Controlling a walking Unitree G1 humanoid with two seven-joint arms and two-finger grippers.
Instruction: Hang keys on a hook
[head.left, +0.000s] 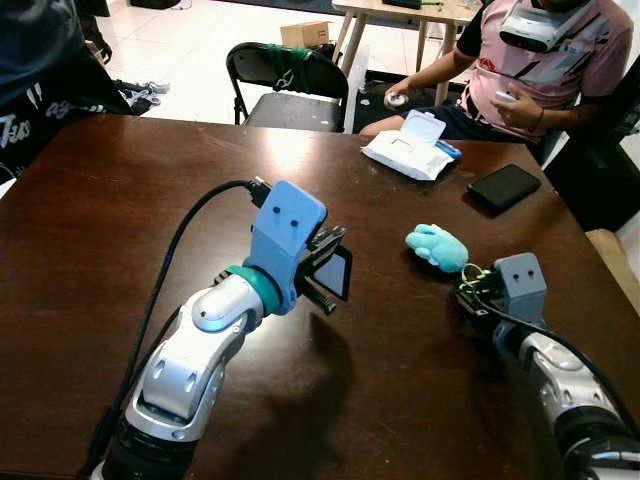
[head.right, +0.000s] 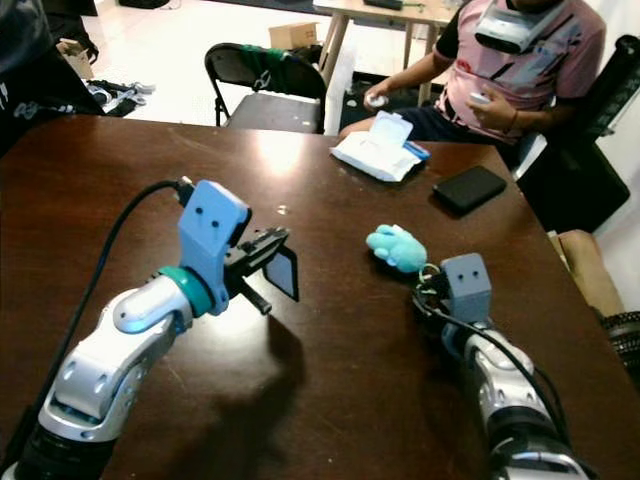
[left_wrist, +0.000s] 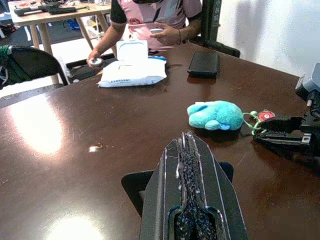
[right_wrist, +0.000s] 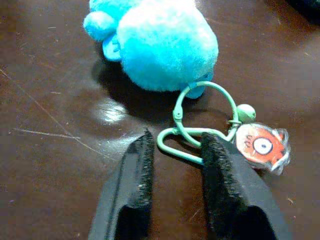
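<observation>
The keychain lies on the dark table (head.left: 120, 220) at the right: a turquoise plush (head.left: 437, 247) with a green ring (right_wrist: 200, 115) and a small orange tag (right_wrist: 261, 146). My right gripper (right_wrist: 175, 137) rests low on the table just in front of it. It is open, and the green clasp lies between its fingertips (right_wrist: 142, 150). My left gripper (head.left: 325, 265) is raised over the middle of the table, shut on a black square plate (head.left: 337, 273). In the left wrist view the plate's edges (left_wrist: 132, 182) stick out on both sides of the closed fingers (left_wrist: 186, 165).
A black phone (head.left: 504, 186) and an open pack of wipes (head.left: 415, 150) lie at the far right of the table. A person (head.left: 540, 70) sits behind that edge, holding small controllers. A black folding chair (head.left: 285, 85) stands at the far side.
</observation>
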